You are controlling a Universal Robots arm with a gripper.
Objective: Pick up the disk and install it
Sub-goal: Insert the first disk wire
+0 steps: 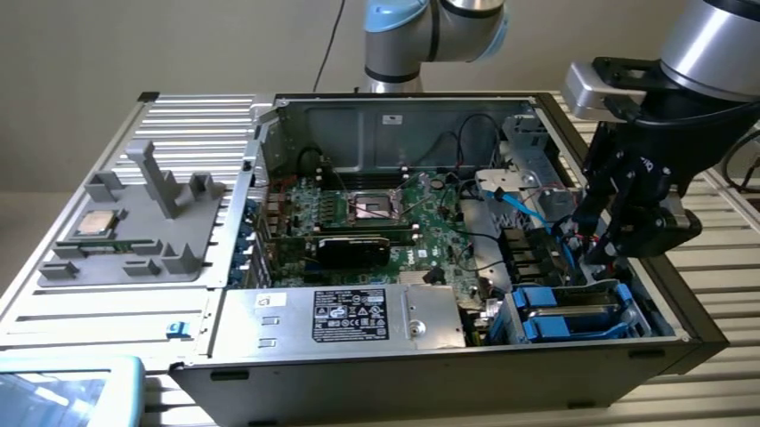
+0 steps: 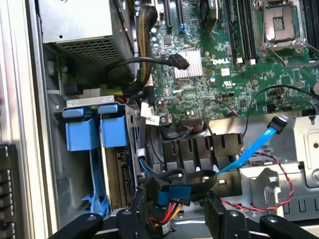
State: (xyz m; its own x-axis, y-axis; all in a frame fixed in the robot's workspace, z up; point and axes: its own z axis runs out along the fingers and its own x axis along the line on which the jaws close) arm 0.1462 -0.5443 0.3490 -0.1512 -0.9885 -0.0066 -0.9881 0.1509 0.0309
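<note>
The disk (image 1: 572, 309) stands on edge in the drive bay at the front corner of the open computer case, on the exterior view's right, its grey-silver top framed by the bright blue carrier. In the wrist view the carrier's blue tabs (image 2: 92, 132) stand side by side above the bay. My gripper (image 1: 600, 253) hangs just above and behind the bay, apart from the disk. Its black fingers (image 2: 142, 214) are open. Between them lies a bundle of black cables with a blue-marked connector (image 2: 174, 191) and red and yellow wires, with my gripper (image 2: 177, 219) around it, not clamping.
The large silver box with a black label (image 1: 344, 316) fills the case's front. The green motherboard (image 1: 380, 222) lies behind it. A light blue flat cable (image 2: 254, 147) crosses near my fingers. A grey tray (image 1: 178, 258) on the exterior view's left holds the small processor chip (image 1: 95, 224).
</note>
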